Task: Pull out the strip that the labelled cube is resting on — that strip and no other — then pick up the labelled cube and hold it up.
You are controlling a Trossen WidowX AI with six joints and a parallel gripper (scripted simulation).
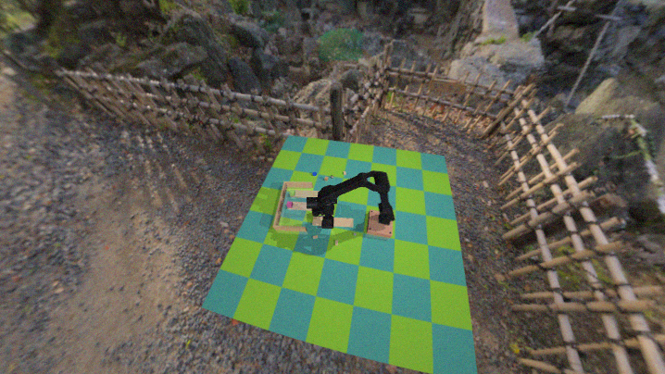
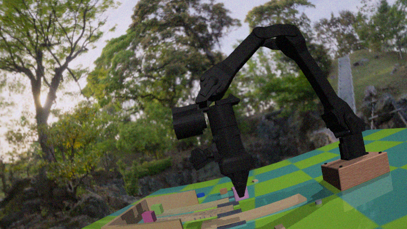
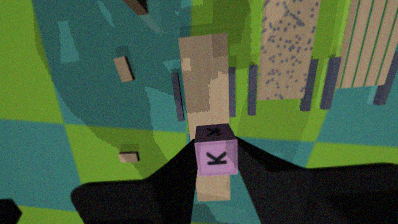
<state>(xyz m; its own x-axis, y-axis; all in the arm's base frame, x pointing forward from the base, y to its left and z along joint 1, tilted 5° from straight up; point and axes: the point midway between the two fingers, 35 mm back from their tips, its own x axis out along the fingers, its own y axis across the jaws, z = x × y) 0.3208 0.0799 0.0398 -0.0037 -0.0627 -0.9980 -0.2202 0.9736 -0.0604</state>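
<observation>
The pink cube marked K [image 2: 234, 192] [image 3: 216, 158] is held between the fingertips of my gripper [image 1: 327, 226] [image 2: 241, 196] [image 3: 213, 142]. My gripper is shut on it and holds it above the mat. A plain wooden strip [image 1: 345, 222] [image 2: 280, 204] [image 3: 198, 95] lies below the cube, pulled out towards the arm's base, with its inner end between two dark guide rails. The speckled strip [image 2: 199, 215] [image 3: 290, 50] and the green-lined strip [image 2: 196, 204] [image 3: 366, 45] lie beside it. In the top view the labelled cube is hidden by the arm.
A magenta cube [image 1: 289, 205] [image 2: 149, 216] and a green cube [image 1: 292, 193] [image 2: 157, 208] are inside the wooden walls [image 1: 280, 209] [image 2: 182, 198]. Dark guide rails [image 3: 252, 90] flank the strips. A blue piece [image 1: 314, 173] [image 2: 200, 195] and several small blocks lie around. The arm's wooden base [image 1: 380, 226] [image 2: 364, 170] stands opposite.
</observation>
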